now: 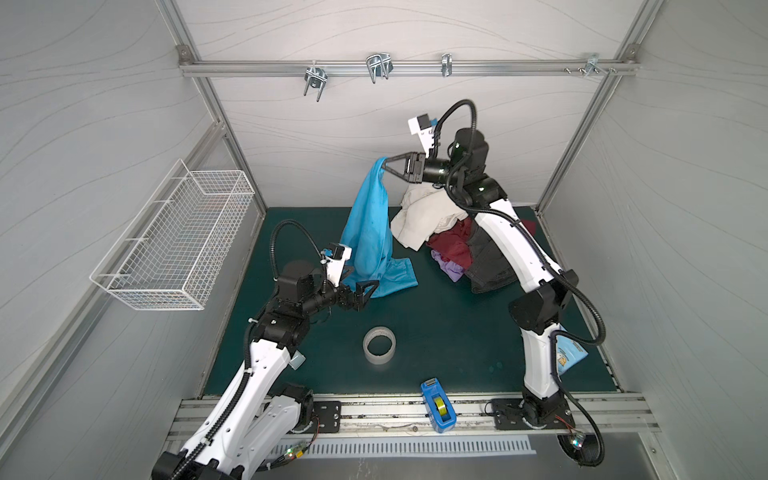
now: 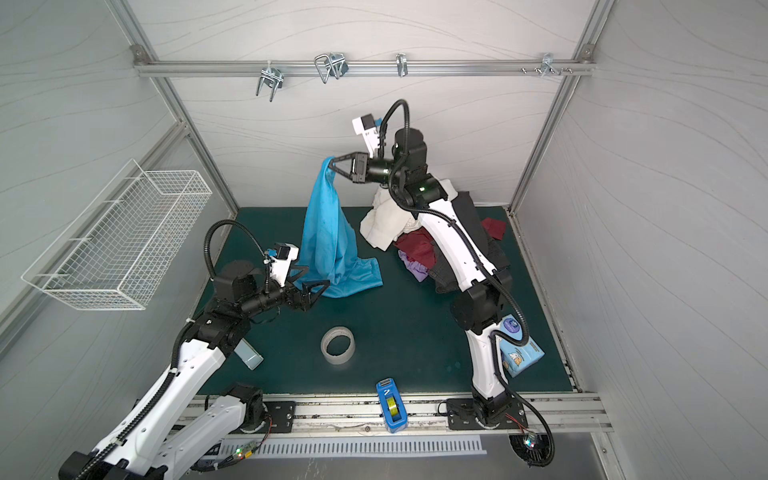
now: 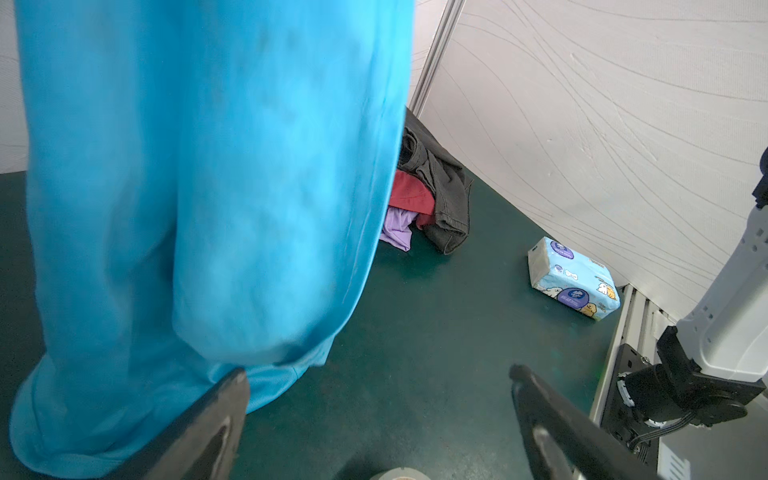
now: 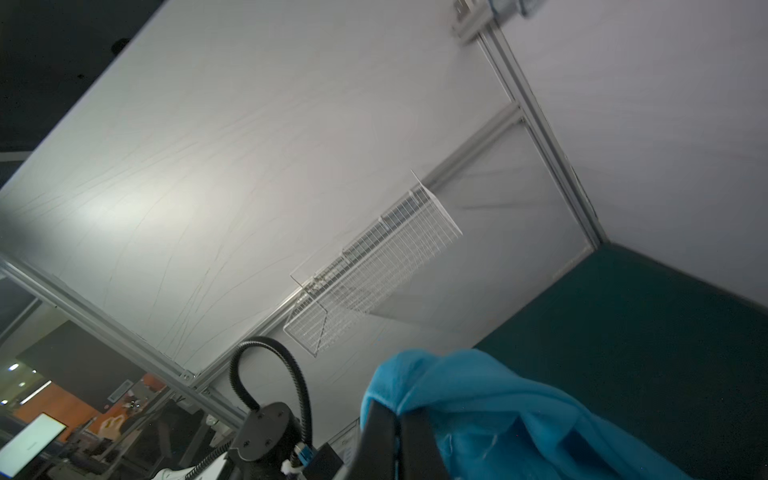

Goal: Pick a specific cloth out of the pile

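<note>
— right gripper (image 1: pixel 384 161)?
— clamped tight on the top edge of the cloth (image 1: pixel 370 232), raised high before the back wall (image 1: pixel 332 124).
— and the cloth itself?
— hanging in a long blue drape, lower end crumpled on the green table (image 1: pixel 436 332), just beside the pile (image 1: pixel 428 232), on its left in both top views; touching or not, hard to tell.
— left gripper (image 3: pixel 376 378)?
— spread wide, low by the bottom hem; one finger (image 3: pixel 208 424) right at the fabric, gripping nothing.
— in the pile?
— cream-white cloth (image 1: pixel 419 216) on top at the back, dark red cloth (image 1: pixel 451 245) beneath, lilac piece (image 1: pixel 446 268) in front, black-grey garment (image 1: pixel 486 270) partly behind the right arm (image 1: pixel 523 249).
— elsewhere?
— tape roll (image 1: pixel 379 345) near the front middle, well apart from the cloth.
</note>
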`<state>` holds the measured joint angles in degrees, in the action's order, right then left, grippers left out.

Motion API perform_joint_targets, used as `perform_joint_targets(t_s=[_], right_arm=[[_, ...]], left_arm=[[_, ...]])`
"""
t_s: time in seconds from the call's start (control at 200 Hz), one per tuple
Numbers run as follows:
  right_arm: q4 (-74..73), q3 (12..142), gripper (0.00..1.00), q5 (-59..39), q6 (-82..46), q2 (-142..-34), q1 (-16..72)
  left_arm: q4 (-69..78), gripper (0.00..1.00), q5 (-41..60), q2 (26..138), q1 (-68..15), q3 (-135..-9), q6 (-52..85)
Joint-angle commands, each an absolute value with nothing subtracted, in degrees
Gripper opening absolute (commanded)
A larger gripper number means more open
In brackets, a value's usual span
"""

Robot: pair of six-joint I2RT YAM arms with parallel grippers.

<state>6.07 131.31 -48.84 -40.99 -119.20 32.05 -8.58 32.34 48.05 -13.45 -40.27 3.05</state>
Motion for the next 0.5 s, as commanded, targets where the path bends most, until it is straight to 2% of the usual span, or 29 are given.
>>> perform_joint_targets(t_s=[0.0,0.22,0.495], right_arm=[[10.5,124.0,0.0,-51.0,-37.6,-119.1,32.1],[22.5,122.2,0.0,-46.9,-28.3,-127.1,32.2],[34.7,122.9,0.0,-32.1,-16.8,-132.8,34.2]], left_arm=[[-5.9,0.99,32.1,46.6,-13.7,-40.1,2.7],[-5.5,0.99,31.5,45.9,-13.8,-39.7,2.6],[-5.7,0.99,30.9,46.2,-13.8,-39.7,2.3]])
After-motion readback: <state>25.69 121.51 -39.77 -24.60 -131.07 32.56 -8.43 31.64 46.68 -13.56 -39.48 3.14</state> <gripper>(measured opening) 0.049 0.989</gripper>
